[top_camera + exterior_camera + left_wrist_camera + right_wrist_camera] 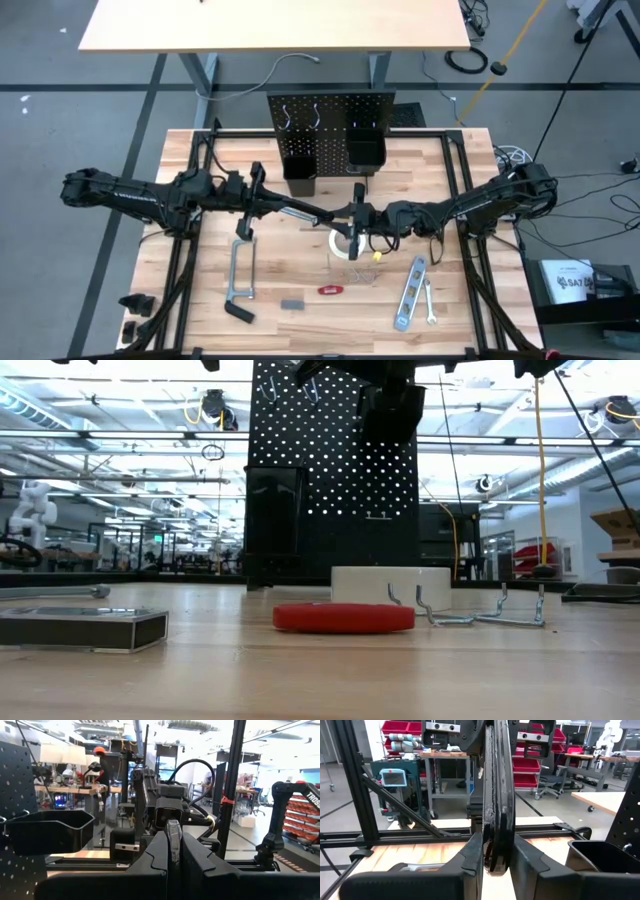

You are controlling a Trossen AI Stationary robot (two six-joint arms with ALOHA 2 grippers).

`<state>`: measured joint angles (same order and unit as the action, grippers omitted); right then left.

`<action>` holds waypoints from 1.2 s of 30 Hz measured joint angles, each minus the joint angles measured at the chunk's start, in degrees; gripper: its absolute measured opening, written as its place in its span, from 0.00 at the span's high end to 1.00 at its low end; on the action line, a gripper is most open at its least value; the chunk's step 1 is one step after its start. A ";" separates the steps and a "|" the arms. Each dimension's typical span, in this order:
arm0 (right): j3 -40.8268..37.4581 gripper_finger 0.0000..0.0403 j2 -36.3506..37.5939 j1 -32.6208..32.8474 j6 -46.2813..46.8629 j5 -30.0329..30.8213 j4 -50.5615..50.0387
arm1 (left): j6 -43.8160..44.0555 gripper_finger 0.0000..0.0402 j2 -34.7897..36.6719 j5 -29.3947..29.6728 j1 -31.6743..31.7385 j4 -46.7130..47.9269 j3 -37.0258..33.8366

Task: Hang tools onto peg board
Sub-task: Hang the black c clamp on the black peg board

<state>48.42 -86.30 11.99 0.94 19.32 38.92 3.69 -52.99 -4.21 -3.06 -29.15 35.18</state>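
Nearest on the bench [200, 320], hacksaw [240, 285], level [409, 293] and wrench [431, 304] await hanging. Mid-bench, left tool [335, 218] and right tool [362, 212] both clench black pliers [496, 795]. Farthest, the peg board [330, 125] looks almost bare.

**A robotics lab on an open workshop floor**

Standing here, the room reads as a lab-cum-workshop; the butcher-block table [300, 330] sits inside a black metal frame [196, 190] on a grey concrete floor [60, 130] marked with dark tape lines; cables trail across it. Beyond the table run long rows of ceiling lights [100, 405] and exposed pipework; red parts bins [530, 757] fill shelving; a white robot arm [28, 510] stands far off; a plain wooden desk [270, 25] and rolling office chairs [555, 782] wait nearby.
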 joint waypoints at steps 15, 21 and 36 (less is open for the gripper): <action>-0.22 0.95 0.75 0.02 3.35 -0.13 -4.86 | 0.56 0.59 0.02 -1.65 0.03 7.54 0.15; -0.07 0.95 0.87 0.00 6.24 0.06 -9.57 | 0.52 0.58 0.02 -1.73 0.03 7.65 0.15; 1.23 0.95 4.31 0.07 -0.14 0.52 -0.95 | 0.54 0.58 -0.89 0.57 -1.58 6.89 -6.51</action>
<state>49.65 -81.99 12.06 0.80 19.84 37.97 4.23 -53.88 -3.64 -4.64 -22.26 28.67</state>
